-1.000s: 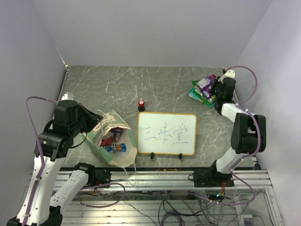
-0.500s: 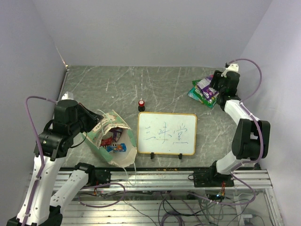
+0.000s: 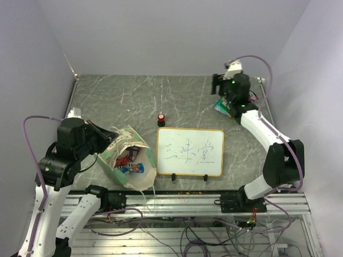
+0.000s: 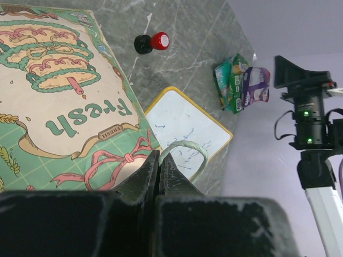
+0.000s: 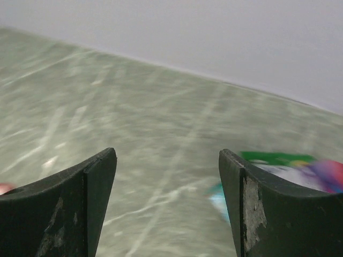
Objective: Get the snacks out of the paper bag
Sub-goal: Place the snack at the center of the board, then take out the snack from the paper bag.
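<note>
Cream paper with a mint-green border fills the left part of your left wrist view. The paper bag (image 4: 59, 96) lies at the near left of the table (image 3: 123, 96) with its mouth open to the overhead camera. The word "Fresh" is printed on its side, above a pink ribbon.

Your left arm is folded at the elbow. The left end effector (image 4: 158, 156) is pressed fully closed at the bag's rim and appears to pinch the paper edge. A string handle (image 4: 184, 142) loops up just beyond the fingertips.

Some of the snacks (image 3: 128, 160) sit inside the bag — red, purple and blue-toned. A pile (image 4: 241, 83) of others lies at the far right of the table.

Your right arm stretches far forward. The right end effector (image 5: 167, 160) is spread wide with nothing between its fingers, and it hovers just left of that pile.

Between the bag and the pile stands the whiteboard (image 3: 190, 151), which carries handwritten characters — too small to read with certainty. A red-topped knob (image 3: 161, 119) sits just beyond it.
</note>
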Available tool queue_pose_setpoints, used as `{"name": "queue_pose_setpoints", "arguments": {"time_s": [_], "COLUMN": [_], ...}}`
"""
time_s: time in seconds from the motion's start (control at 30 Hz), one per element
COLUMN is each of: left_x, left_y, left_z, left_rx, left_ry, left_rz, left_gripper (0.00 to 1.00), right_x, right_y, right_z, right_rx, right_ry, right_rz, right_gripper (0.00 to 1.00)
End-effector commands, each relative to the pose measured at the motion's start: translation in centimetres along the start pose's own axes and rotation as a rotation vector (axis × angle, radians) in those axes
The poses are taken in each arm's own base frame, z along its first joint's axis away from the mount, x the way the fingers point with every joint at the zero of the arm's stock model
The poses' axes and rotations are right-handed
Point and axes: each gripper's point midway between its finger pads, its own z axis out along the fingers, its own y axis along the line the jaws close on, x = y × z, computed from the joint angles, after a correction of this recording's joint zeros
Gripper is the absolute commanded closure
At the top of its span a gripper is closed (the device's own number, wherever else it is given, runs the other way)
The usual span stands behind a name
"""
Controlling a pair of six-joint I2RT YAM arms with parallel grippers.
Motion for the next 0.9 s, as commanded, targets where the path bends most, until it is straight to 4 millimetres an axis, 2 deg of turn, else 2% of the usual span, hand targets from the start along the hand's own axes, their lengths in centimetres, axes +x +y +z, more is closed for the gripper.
{"name": "queue_pose_setpoints", "arguments": {"time_s": [0.0,0.03,0.07,0.13,0.2,0.3,0.4,0.67,0.8,0.87], "left_x": [0.4,0.5,0.6,0.7,0.8,0.8,0.6,1.0,1.0,1.0], "left_y": [-0.4,-0.2,0.0,0.4,0.6,1.1,1.3,2.3,2.5,2.4], "left_z": [-1.1,-1.3,-1.5,-1.9,-2.2,-2.9,-3.7,-4.8,-5.1,-5.1], "left_rx": [0.027,0.023,0.021,0.020,0.021,0.017,0.016,-0.006,-0.007,-0.004], "left_ry": [0.012,0.011,0.008,0.000,-0.006,-0.024,-0.044,-0.050,-0.056,-0.054], "left_rz": [-0.027,-0.030,-0.033,-0.040,-0.048,-0.061,-0.066,-0.073,-0.076,-0.075], "left_gripper": [0.93,0.93,0.93,0.93,0.93,0.93,0.93,0.93,0.93,0.93], "right_x": [-1.2,-1.1,-0.9,-0.9,-0.9,-1.1,-1.2,1.4,4.0,5.4], "right_y": [11.7,15.2,17.9,22.1,24.9,27.8,29.5,30.6,32.1,32.9], "right_z": [-2.7,-4.1,-5.5,-8.5,-11.4,-15.5,-19.3,-27.5,-31.4,-32.4], "right_rx": [-0.352,-0.456,-0.532,-0.664,-0.766,-0.891,-0.994,-1.162,-1.287,-1.321], "right_ry": [-0.016,-0.015,-0.009,-0.014,-0.019,-0.031,-0.079,-0.221,-0.290,-0.317], "right_rz": [-0.014,-0.020,-0.022,-0.035,-0.049,-0.050,-0.075,-0.255,-0.433,-0.528], "right_gripper": [0.23,0.23,0.23,0.23,0.23,0.23,0.24,0.24,0.24,0.24]}}
